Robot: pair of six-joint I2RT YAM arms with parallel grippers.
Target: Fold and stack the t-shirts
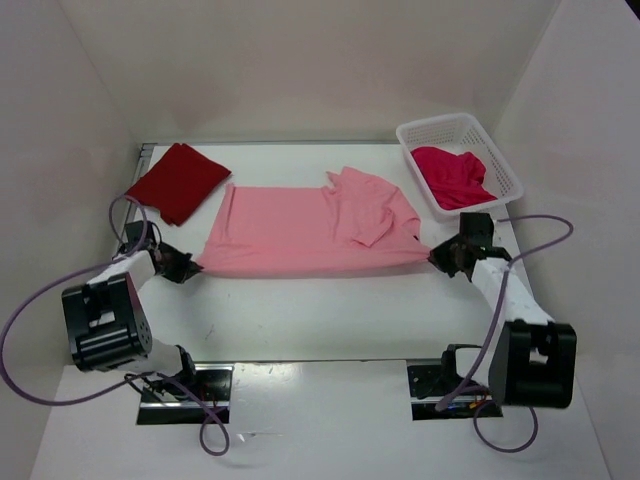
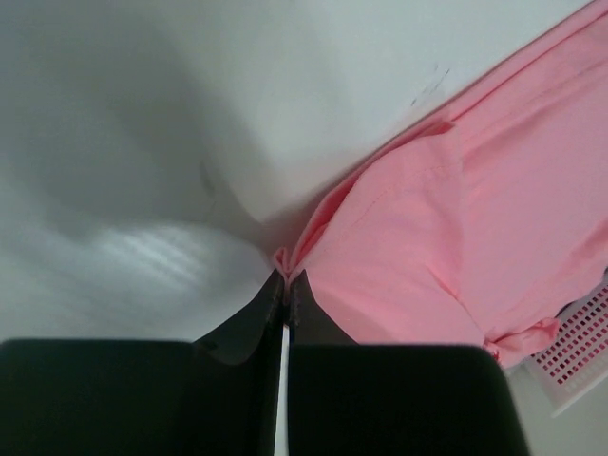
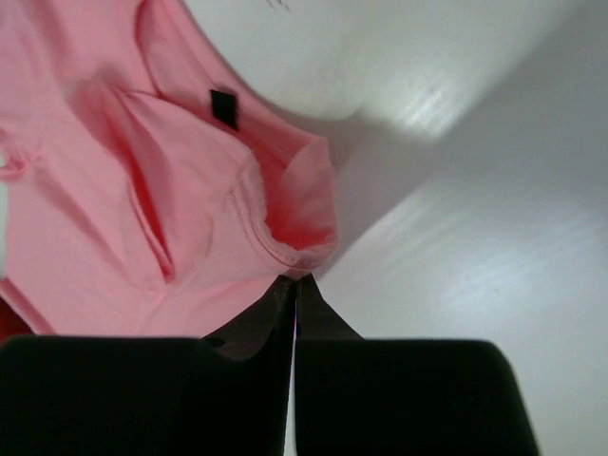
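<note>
The left end effector (image 1: 188,266) and right end effector (image 1: 438,255) are clamping opposite ends of the light pink t-shirt (image 1: 290,235), which is lying stretched across the table (image 1: 320,310). The dark red t-shirt (image 1: 178,180) is lying folded at the far left. The magenta-crimson t-shirt (image 1: 452,176) is sitting in the white basket (image 1: 455,126).

Light pink shirt (image 1: 300,235) stretched flat across the middle — dark red shirt (image 1: 178,181) folded far left, crimson shirt (image 1: 452,175) crumpled far right.

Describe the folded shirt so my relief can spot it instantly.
Start at the table's far-left corner, across from the white basket. The dark red shirt lies there, next to the spread pink shirt. It alone is folded into a flat square.
</note>
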